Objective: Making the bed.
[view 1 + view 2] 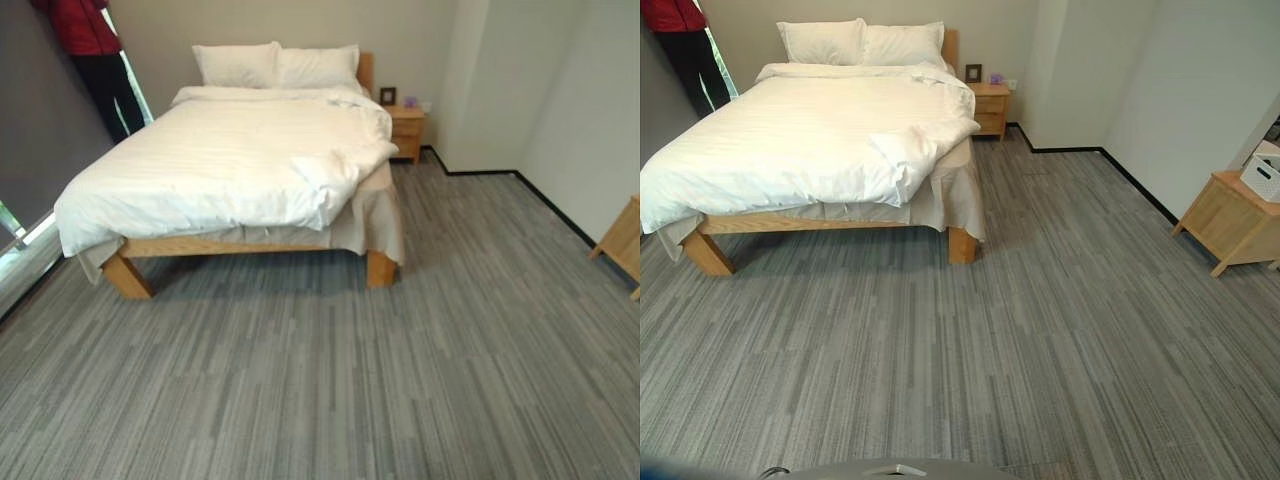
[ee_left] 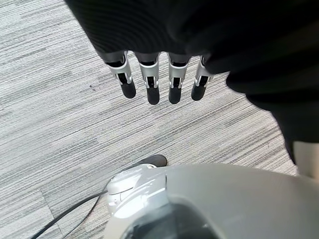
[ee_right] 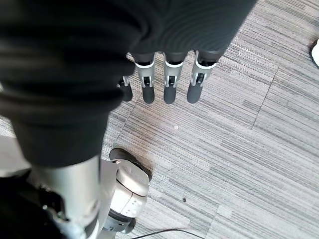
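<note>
Left eye view: bed (image 1: 130,275) well ahead across carpet (image 1: 330,380), duvet (image 1: 220,160) rumpled and folded back at near right corner. Left hand (image 2: 154,82) and right hand (image 3: 167,79) hanging, fingers straight, empty. Approach that corner squarely before reaching.

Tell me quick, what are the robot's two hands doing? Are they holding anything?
Left hand: open, fingers straight, holding nothing, hanging over the carpet.
Right hand: open, fingers straight, holding nothing, also over the carpet.
</note>
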{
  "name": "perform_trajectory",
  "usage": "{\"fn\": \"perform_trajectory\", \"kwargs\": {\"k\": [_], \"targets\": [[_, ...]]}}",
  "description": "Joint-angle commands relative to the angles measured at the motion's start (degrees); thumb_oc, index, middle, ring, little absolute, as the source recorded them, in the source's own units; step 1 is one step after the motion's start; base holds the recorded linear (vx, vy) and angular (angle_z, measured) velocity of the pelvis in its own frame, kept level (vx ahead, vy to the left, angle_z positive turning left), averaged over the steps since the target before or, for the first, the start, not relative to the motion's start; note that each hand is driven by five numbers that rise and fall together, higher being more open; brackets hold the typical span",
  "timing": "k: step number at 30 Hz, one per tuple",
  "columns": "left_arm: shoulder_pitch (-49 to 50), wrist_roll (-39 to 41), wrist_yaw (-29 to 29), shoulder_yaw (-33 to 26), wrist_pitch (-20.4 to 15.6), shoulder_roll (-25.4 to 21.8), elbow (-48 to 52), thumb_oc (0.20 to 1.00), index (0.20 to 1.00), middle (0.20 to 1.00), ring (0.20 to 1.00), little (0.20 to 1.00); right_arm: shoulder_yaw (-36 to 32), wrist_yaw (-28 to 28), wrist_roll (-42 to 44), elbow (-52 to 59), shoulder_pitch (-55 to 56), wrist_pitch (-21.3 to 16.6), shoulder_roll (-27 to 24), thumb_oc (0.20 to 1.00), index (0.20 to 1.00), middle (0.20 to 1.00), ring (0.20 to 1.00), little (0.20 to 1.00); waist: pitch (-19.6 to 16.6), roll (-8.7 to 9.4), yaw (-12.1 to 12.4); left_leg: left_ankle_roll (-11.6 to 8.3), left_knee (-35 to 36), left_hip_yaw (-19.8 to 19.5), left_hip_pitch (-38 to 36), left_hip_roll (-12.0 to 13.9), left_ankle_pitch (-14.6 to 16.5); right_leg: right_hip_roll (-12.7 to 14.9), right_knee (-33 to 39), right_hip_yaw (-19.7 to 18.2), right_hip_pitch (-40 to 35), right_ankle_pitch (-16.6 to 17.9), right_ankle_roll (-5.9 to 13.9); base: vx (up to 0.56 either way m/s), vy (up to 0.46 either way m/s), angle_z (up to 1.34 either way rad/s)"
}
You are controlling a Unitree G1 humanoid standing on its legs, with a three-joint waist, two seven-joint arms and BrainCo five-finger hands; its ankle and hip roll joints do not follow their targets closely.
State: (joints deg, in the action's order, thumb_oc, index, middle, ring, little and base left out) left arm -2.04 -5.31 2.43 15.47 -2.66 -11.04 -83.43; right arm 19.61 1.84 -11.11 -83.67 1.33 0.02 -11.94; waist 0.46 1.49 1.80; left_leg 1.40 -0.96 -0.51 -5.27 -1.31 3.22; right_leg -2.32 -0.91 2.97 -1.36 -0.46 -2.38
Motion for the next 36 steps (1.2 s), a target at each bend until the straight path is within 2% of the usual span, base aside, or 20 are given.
{"fn": "perform_trajectory", "kwargs": {"k": [1,9,10,12,13,16,17,18,20,21,22,23,24,26,28,31,36], "targets": [[-2.12,-2.73,1.22,0.49,-1.24,4.04,-2.65,1.000,1.000,1.000,1.000,1.000,1.80,0.57,0.49,-0.97,-3.93,-1.78,2.26,1.000,1.000,1.000,1.000,1.000,0.47,1.67,-0.13,-0.98,5.96,-3.78,1.14,-1.63,-6.02,2.18,5.91,-0.43,-2.59,5.52,3.42,0.00,0.000,0.00],[-2.24,-0.34,0.87,-1.00,-1.82,3.81,-2.50,1.000,1.000,1.000,1.000,1.000,1.10,0.61,1.65,-1.47,-3.93,-1.82,2.42,1.000,1.000,1.000,1.000,1.000,0.45,1.68,-0.05,-0.96,5.96,-3.95,1.15,-1.71,-6.02,2.27,5.91,-0.33,-2.62,5.52,3.45,0.00,0.000,0.00],[-2.27,3.90,1.13,-3.50,-2.25,3.64,-2.56,1.000,1.000,1.000,1.000,1.000,-1.63,0.25,5.28,-2.47,-3.91,-2.07,1.51,1.000,1.000,1.000,1.000,1.000,0.10,1.58,-0.02,-0.92,5.96,-4.12,1.06,-1.75,-5.93,2.39,5.91,-0.17,-2.67,5.48,3.48,0.00,0.000,0.00],[-2.53,5.20,1.15,-4.11,-2.48,3.46,-2.28,1.000,1.000,1.000,1.000,1.000,-2.87,0.14,7.00,-2.54,-4.06,-2.12,1.10,1.000,1.000,1.000,1.000,1.000,0.03,1.51,-0.02,-0.93,5.96,-4.14,0.97,-1.75,-5.90,2.39,5.91,-0.12,-2.74,5.46,3.50,0.00,0.000,0.00],[-3.60,10.18,0.71,-6.64,-3.05,2.61,-1.10,1.000,1.000,1.000,1.000,1.000,-6.08,-0.52,11.93,-1.75,-4.97,-2.85,-0.48,1.000,1.000,1.000,1.000,1.000,-0.23,1.40,-0.01,-1.00,5.96,-4.17,0.86,-1.75,-5.89,2.41,5.91,-0.21,-2.83,5.44,3.55,0.00,0.000,0.00],[-4.91,13.99,0.58,-7.76,-3.54,1.15,2.36,1.000,1.000,1.000,1.000,1.000,-8.00,-1.34,15.50,0.91,-5.99,-3.60,-2.32,1.000,1.000,1.000,1.000,1.000,-0.13,1.27,-0.13,-1.09,5.96,-4.18,0.81,-1.72,-5.97,2.42,5.91,-0.29,-2.88,5.53,3.62,0.00,0.000,0.00],[-5.28,14.66,0.50,-7.78,-3.65,0.61,3.78,1.000,1.000,1.000,1.000,1.000,-8.42,-1.84,16.51,2.63,-6.30,-3.89,-3.12,1.000,1.000,1.000,1.000,1.000,-0.07,1.19,-0.21,-1.11,5.96,-4.15,0.81,-1.72,-5.99,2.44,5.91,-0.29,-2.86,5.60,3.67,0.00,0.000,0.00],[-6.61,15.90,-0.14,-6.30,-4.22,-1.46,10.00,1.000,1.000,1.000,1.000,1.000,-9.70,-2.70,19.47,8.61,-7.29,-4.47,-5.43,1.000,1.000,1.000,1.000,1.000,0.07,0.98,-0.50,-1.13,5.96,-4.01,0.85,-1.72,-6.12,2.43,5.91,-0.49,-2.68,5.82,3.83,0.00,0.000,0.00],[-6.47,16.37,-0.30,-5.78,-4.27,-2.20,13.38,1.000,1.000,1.000,1.000,1.000,-9.76,-3.08,19.53,11.37,-7.20,-4.47,-6.06,1.000,1.000,1.000,1.000,1.000,0.18,0.93,-0.55,-1.12,5.96,-3.93,0.87,-1.72,-6.17,2.42,5.91,-0.57,-2.66,5.89,3.90,0.00,0.000,0.00],[-6.16,19.07,-0.48,-5.14,-4.35,-4.23,21.14,1.000,1.000,1.000,1.000,1.000,-10.49,-3.63,20.64,18.43,-6.90,-4.40,-7.92,1.000,1.000,1.000,1.000,1.000,0.38,0.78,-0.69,-1.11,5.96,-3.77,0.93,-1.71,-6.31,2.46,5.91,-0.71,-2.58,6.03,4.05,0.00,0.000,0.00],[-6.09,19.08,-0.49,-5.11,-4.29,-4.24,21.23,1.000,1.000,1.000,1.000,1.000,-10.50,-3.64,20.63,18.52,-6.83,-4.35,-7.91,1.000,1.000,1.000,1.000,1.000,0.39,0.78,-0.67,-1.11,5.96,-3.76,0.88,-1.71,-6.29,2.45,5.91,-0.71,-2.62,6.02,4.05,0.00,0.000,0.00],[-4.92,22.76,-0.56,-5.41,-4.77,-6.27,30.14,1.000,1.000,1.000,1.000,1.000,-11.64,-3.47,22.53,27.26,-5.58,-4.70,-9.17,1.000,1.000,1.000,1.000,1.000,0.60,0.68,-0.82,-1.11,5.96,-3.64,1.01,-1.73,-6.46,2.45,5.91,-0.73,-2.49,6.13,4.16,0.00,0.000,0.00],[-4.85,22.77,-0.57,-5.39,-4.72,-6.29,30.21,1.000,1.000,1.000,1.000,1.000,-11.66,-3.48,22.52,27.34,-5.51,-4.65,-9.16,1.000,1.000,1.000,1.000,1.000,0.60,0.68,-0.80,-1.11,5.96,-3.64,0.98,-1.73,-6.45,2.45,5.91,-0.73,-2.52,6.12,4.16,0.00,0.000,0.00],[-2.36,25.92,-0.77,-6.15,-4.92,-8.50,41.96,1.000,1.000,1.000,1.000,1.000,-13.35,-3.40,24.79,36.97,-3.22,-5.18,-9.82,1.000,1.000,1.000,1.000,1.000,0.85,0.65,-0.78,-1.04,5.96,-3.73,1.07,-1.77,-6.56,2.51,5.91,-0.70,-2.40,6.27,4.32,0.00,0.000,0.00],[-0.35,29.13,-0.56,-6.60,-5.27,-8.72,48.22,1.000,1.000,1.000,1.000,1.000,-14.36,-3.31,25.74,45.34,-1.06,-6.75,-9.38,1.000,1.000,1.000,1.000,1.000,1.14,0.56,-0.87,-1.07,5.96,-3.67,1.26,-1.80,-6.61,2.65,5.91,-0.71,-2.25,6.31,4.48,0.00,0.000,0.00],[0.17,31.39,-0.38,-6.74,-5.48,-8.06,50.68,1.000,1.000,1.000,1.000,1.000,-13.61,-2.34,25.68,50.60,0.31,-7.74,-8.93,1.000,1.000,1.000,1.000,1.000,1.33,0.54,-1.00,-1.10,5.96,-3.76,1.33,-1.82,-6.58,2.74,5.91,-0.79,-2.20,6.24,4.52,0.00,0.000,0.00],[0.90,29.89,-0.42,-6.70,-5.37,-7.39,52.03,1.000,1.000,1.000,1.000,1.000,-12.90,-2.24,22.86,54.57,1.41,-8.11,-8.97,1.000,1.000,1.000,1.000,1.000,1.68,0.52,-1.04,-1.01,5.96,-3.77,1.19,-1.80,-6.36,2.80,5.91,-0.62,-2.39,5.92,4.51,0.00,0.000,0.00]]}}
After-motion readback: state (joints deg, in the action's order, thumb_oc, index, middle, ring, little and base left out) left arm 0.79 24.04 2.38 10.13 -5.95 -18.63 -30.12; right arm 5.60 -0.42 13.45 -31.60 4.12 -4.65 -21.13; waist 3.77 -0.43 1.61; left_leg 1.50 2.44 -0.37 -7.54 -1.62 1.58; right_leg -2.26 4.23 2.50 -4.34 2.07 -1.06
